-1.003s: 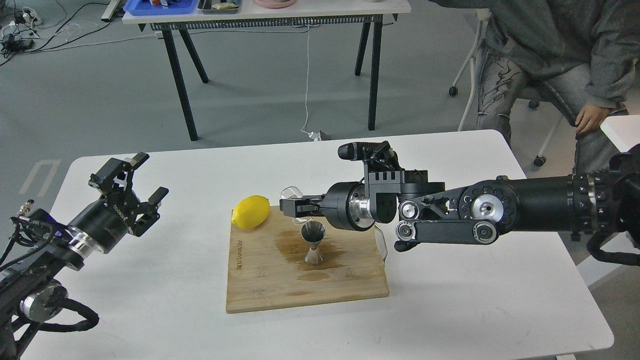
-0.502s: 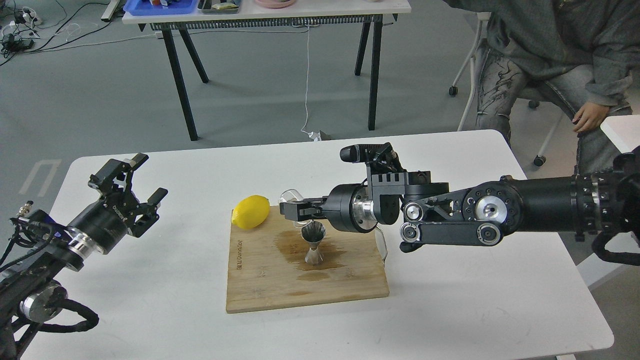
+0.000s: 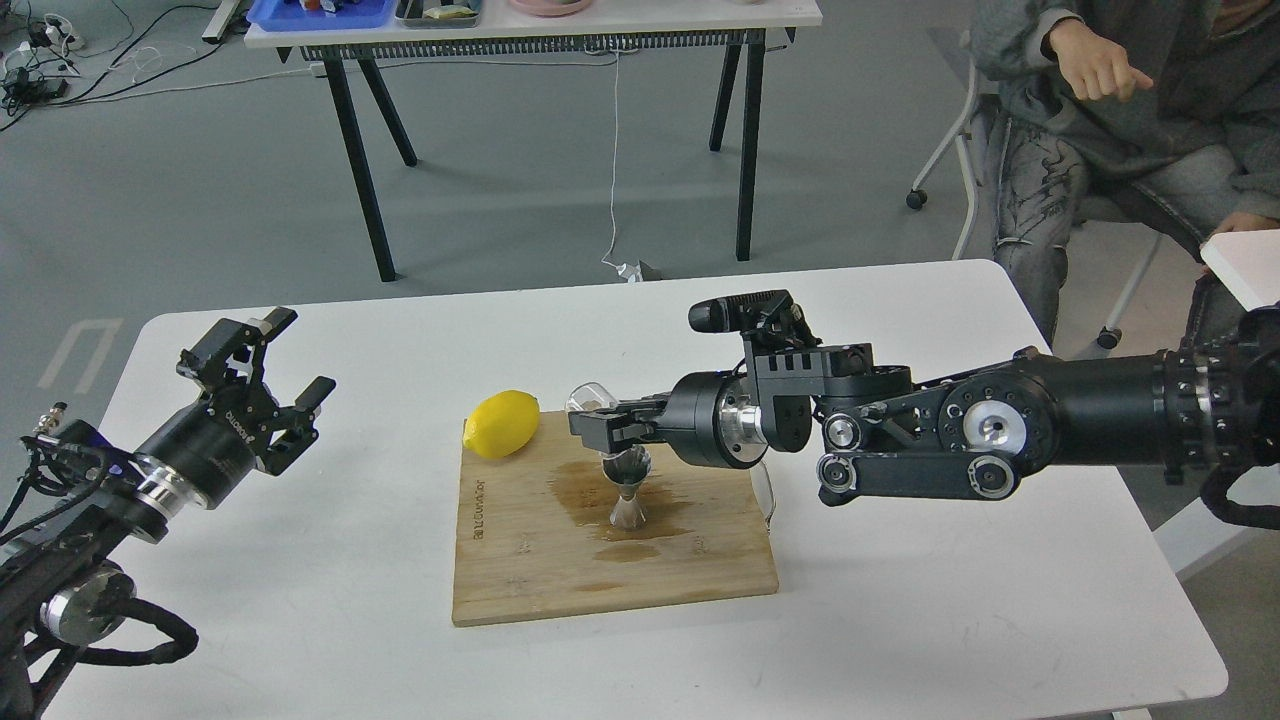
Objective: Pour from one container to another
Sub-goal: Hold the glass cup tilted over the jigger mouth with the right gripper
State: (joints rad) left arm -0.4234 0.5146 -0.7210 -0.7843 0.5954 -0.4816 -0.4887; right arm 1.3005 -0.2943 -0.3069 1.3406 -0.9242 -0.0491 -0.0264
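A white bench [image 3: 900,620] was observed carrying a wooden cutting board [image 3: 520,570] at its centre. A brown wet stain [image 3: 580,495] was noted on the board's middle. The steel jigger [image 3: 627,492] was found standing upright on that stain. Directly above the jigger's mouth, the right tool [image 3: 592,425] was seen reaching in from the right, its fingers closed on the small clear cup [image 3: 588,398]; the cup was held clear of the board and tilted, its rim just above and behind the jigger's top. Whether any liquid remained in the cup could not be told. A lemon [image 3: 501,423] was recorded lying at the far left corner of the board, apart from the jigger. At the left side of the bench, the left tool [image 3: 268,368] was seen raised above the surface with its fingers spread wide and nothing between them. Beyond the bench, a second table [image 3: 540,25] and a seated person [image 3: 1120,110] at far right were noted.
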